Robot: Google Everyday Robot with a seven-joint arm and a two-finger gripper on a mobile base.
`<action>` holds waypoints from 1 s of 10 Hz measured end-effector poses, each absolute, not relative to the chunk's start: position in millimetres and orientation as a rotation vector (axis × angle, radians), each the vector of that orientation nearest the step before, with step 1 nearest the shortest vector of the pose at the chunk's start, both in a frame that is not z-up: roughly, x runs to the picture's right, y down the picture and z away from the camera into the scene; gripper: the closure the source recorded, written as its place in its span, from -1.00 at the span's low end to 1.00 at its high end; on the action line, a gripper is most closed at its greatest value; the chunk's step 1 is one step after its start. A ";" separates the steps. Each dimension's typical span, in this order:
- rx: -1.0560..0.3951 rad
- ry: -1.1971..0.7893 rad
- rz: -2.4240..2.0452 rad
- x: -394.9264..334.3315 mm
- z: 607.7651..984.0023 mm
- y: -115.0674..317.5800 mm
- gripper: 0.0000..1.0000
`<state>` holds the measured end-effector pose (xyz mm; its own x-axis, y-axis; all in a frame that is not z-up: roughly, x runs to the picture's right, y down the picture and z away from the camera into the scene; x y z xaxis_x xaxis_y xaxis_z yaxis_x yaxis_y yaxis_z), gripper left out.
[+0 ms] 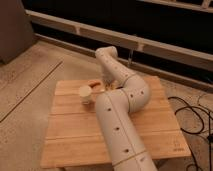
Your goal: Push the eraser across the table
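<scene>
My end effector (105, 82) is down at the far edge of the tabletop (70, 136), mostly hidden behind the arm's own wrist. I cannot tell whether it is open or closed, or whether it touches anything.

Just to its left lies the eraser (93, 83), a small, flat, reddish-brown piece on the far planks, close to the back edge. I can't make out whether the end effector touches it.

In front of the eraser, and near it, stands a small pale cup (86, 94). It is round, upright and closed at the top, with a smooth matt look.

The arm (119, 131) fills the middle of my view. It is made of thick, smooth white tubes with small dark dots along the shell. It rises from the near edge, bends at a rounded elbow over the right half of the tabletop, then doubles back towards the far left.

The tabletop is rectangular, made of light wooden planks with visible seams running across it. It sits low on a speckled floor (30, 75). Dark cables (192, 116) loop on the floor to the right.
</scene>
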<state>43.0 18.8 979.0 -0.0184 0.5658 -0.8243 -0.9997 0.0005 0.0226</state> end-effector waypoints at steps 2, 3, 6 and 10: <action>-0.724 0.677 1.471 45.3 990.2 0.9 1.00; -0.711 0.624 1.460 41.2 990.6 -12.4 1.00; -0.741 0.593 1.422 40.1 992.6 -8.6 1.00; -0.718 0.559 1.358 45.8 1011.6 -1.3 1.00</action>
<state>45.8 -1.3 1011.6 0.1412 0.6691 -0.7296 -0.9889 0.0602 -0.1362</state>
